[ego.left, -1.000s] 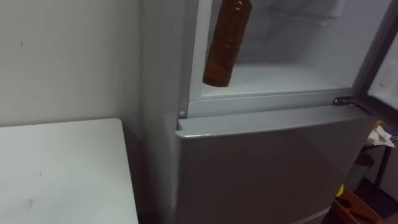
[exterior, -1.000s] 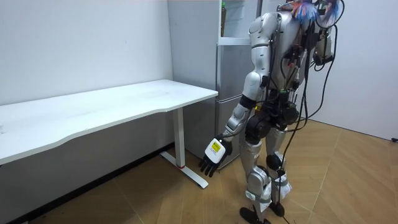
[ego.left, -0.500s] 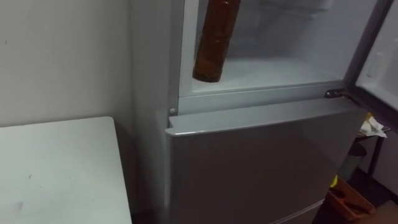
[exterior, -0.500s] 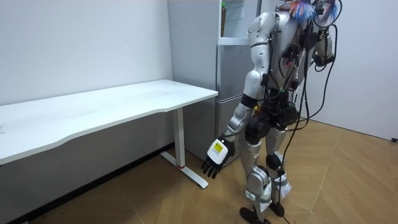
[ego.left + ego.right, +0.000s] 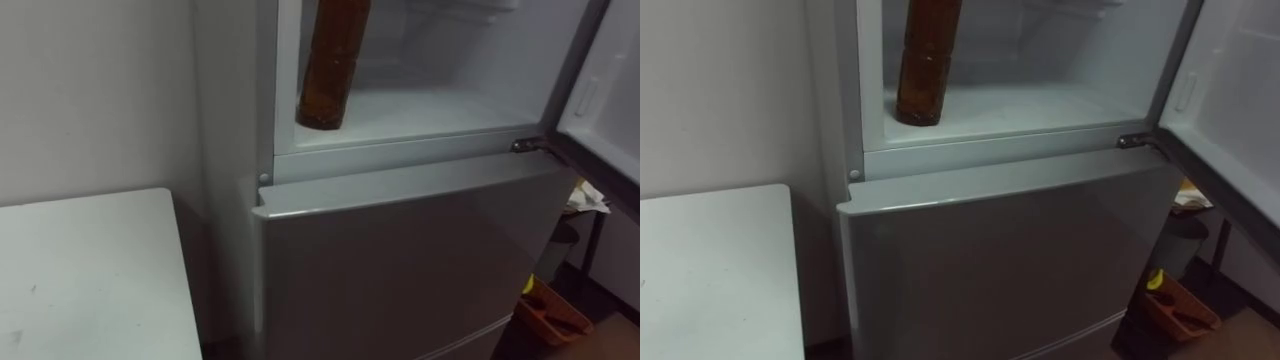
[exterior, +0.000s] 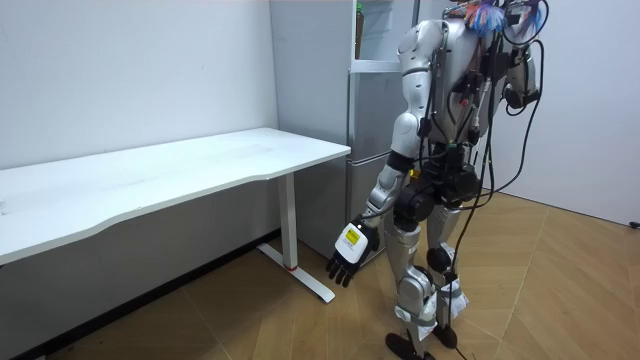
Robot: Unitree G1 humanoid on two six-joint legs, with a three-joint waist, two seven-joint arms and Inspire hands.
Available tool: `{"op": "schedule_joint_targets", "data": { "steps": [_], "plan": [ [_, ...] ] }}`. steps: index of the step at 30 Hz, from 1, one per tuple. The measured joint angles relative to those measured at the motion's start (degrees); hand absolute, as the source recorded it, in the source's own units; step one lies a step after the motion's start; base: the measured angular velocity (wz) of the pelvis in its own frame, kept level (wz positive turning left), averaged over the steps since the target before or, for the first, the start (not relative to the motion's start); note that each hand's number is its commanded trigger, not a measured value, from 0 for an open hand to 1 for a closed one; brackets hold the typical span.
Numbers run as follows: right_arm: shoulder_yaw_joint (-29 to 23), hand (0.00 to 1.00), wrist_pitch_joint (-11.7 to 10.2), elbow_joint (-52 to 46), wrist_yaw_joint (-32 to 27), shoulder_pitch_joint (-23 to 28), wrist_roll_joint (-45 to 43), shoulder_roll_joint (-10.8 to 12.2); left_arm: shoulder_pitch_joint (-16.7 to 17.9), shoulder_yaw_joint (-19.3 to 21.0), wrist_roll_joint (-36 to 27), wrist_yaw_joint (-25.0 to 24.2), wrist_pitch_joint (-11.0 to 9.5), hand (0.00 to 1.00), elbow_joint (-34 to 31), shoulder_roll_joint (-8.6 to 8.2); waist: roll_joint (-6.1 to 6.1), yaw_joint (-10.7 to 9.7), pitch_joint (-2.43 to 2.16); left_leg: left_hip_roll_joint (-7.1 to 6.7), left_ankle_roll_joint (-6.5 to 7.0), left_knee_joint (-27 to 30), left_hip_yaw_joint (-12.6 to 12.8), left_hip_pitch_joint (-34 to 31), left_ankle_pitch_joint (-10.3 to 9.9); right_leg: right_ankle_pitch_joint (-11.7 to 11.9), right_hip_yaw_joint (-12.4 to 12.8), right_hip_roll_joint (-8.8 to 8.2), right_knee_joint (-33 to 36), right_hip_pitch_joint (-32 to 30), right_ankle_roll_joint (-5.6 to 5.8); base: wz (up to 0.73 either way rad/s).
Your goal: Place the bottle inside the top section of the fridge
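You've got the bottle (image 5: 325, 70) at the left front of the upper fridge (image 5: 440, 110); left hand (image 6: 347, 255) hangs, fingers loose, open.

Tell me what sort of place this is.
Probably an office or lab room, not a kitchen: a three-door fridge stands by bare walls beside a long white desk on wood flooring.

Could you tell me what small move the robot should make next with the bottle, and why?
Probably nudge the bottle a little deeper into the upper compartment, so it stands safely: its base sits close to the front edge by the left wall, and the upper door stands open. The left hand hangs idle.
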Motion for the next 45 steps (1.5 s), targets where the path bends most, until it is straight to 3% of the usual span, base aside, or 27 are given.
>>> {"op": "schedule_joint_targets", "data": {
  "steps": [8,15,21,24,34,45],
  "plan": [
    [2.8,0.0,0.0,-3.4,1.2,1.7,-4.9,0.1,-0.2,-1.1,0.0,0.0,-0.2,0.0,0.6,0.18,0.12,0.8,0.0,0.14,-0.09,-0.1,0.4,-0.1,0.0,0.1,0.2,0.13,-0.1,-0.2,-0.2,-0.04],
    [4.5,0.0,0.0,-10.2,7.2,1.8,-9.3,0.1,-1.5,-3.9,0.0,-0.9,-0.3,0.0,2.5,0.56,-0.1,1.3,0.01,0.22,-0.1,-0.1,0.7,-0.1,0.0,0.2,0.2,0.23,-0.5,0.0,-0.23,-0.01],
    [4.5,0.0,-3.4,-16.0,8.7,1.5,-9.6,0.1,-1.9,-6.0,0.0,-0.3,-0.3,0.0,3.1,1.37,-0.78,2.9,-0.3,0.97,-0.35,0.0,0.6,-0.1,-0.1,2.0,-0.7,0.87,-4.0,2.1,-0.34,0.06],
    [4.5,0.0,-4.7,-17.6,9.6,1.5,-9.7,0.1,-2.1,-7.1,0.0,-0.3,0.4,0.0,4.1,1.65,-1.34,4.0,-0.18,1.11,-0.44,0.0,0.3,-0.1,-0.3,2.2,-1.0,0.86,-4.5,2.5,-0.36,0.05],
    [7.1,0.0,-5.4,-17.6,15.6,0.0,-16.1,0.1,-2.7,-8.8,1.5,-0.4,2.7,0.0,4.5,1.83,0.64,5.5,-0.33,1.12,-0.32,0.0,0.0,0.0,-0.4,2.3,-1.2,0.6,-4.3,2.7,-0.23,0.01],
    [7.5,0.0,-5.6,-19.4,18.6,-0.3,-16.3,0.1,-3.3,-8.9,3.9,-1.2,3.1,0.0,4.5,1.92,0.65,5.8,-0.23,1.24,-0.42,0.9,-0.1,-0.2,-0.5,2.3,-1.7,0.5,-4.4,3.0,-0.28,0.0]
  ]
}}
